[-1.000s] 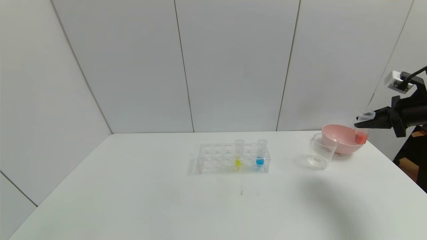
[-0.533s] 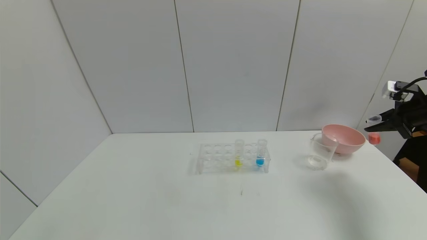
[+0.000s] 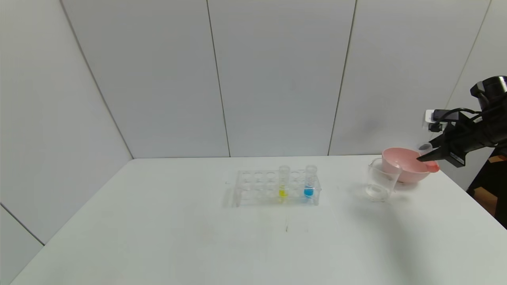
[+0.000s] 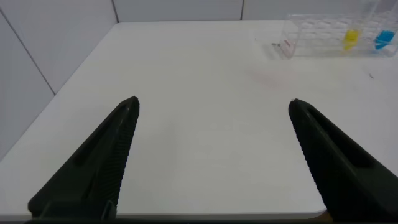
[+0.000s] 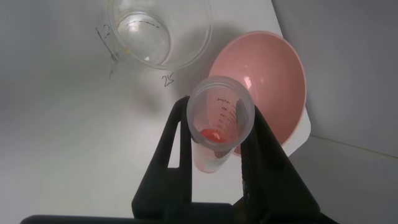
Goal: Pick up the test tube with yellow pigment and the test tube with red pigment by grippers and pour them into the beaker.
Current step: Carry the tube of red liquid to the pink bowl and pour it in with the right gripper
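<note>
Red-tipped tube (image 3: 431,160) held tilted, mouth leaning left, in the pinched-shut right claw (image 3: 427,156), by the right rim of the pink bowl (image 3: 404,166), which sits just behind the beaker (image 3: 381,180); best carried left past the bowl until the mouth hangs over the beaker, then tipped slowly so nothing lands in the bowl. Yellow tube (image 3: 283,183) well left of the beaker in the clear rack (image 3: 253,190) beside a blue one (image 3: 309,182). Left claw (image 4: 211,155) wide open and empty over bare surface (image 3: 158,237), farther left again; tube's middle hidden by the right claw, beaker's contents hard to judge.
</note>
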Robot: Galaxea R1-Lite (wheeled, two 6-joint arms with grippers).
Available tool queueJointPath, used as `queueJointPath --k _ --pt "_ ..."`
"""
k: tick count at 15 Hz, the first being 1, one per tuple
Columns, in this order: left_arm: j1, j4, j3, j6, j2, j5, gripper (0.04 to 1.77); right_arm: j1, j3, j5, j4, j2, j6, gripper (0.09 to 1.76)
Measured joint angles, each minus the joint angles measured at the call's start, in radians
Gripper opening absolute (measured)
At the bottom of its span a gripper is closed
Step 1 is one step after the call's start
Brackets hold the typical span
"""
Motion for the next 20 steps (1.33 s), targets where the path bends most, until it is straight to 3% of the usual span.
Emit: queueJointPath --k 5,20 --pt "0.0 0.0 0.0 0.0 0.0 0.0 1.72 0.09 0.0 -0.178 -0.003 0.003 0.105 0.51" --pt "0.0 0.0 0.0 0.0 0.0 0.0 1.72 0.164 0.0 -0.363 -0.005 0.004 0.095 0.51"
